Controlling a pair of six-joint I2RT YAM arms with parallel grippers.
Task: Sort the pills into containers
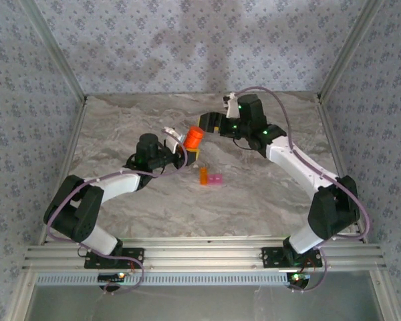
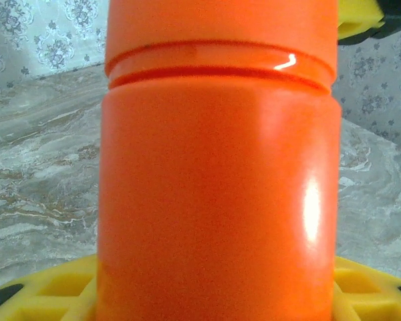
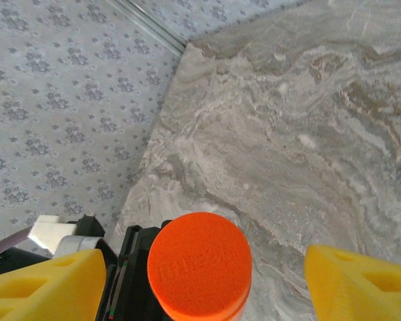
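Right wrist view: right gripper (image 3: 204,284) spread, straddling the cap (image 3: 199,257) of the upright orange bottle (image 2: 217,200) — left gripper (image 1: 187,148) pinches its body; the containers (image 1: 210,178) sit on the table (image 1: 154,200) — nearer the left gripper.

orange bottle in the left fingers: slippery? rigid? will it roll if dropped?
Probably slick: the orange bottle has a glossy wall with sharp highlights. Likely rigid, since it shows no denting between the left fingers. Being cylindrical, it would probably roll if laid down on the table.
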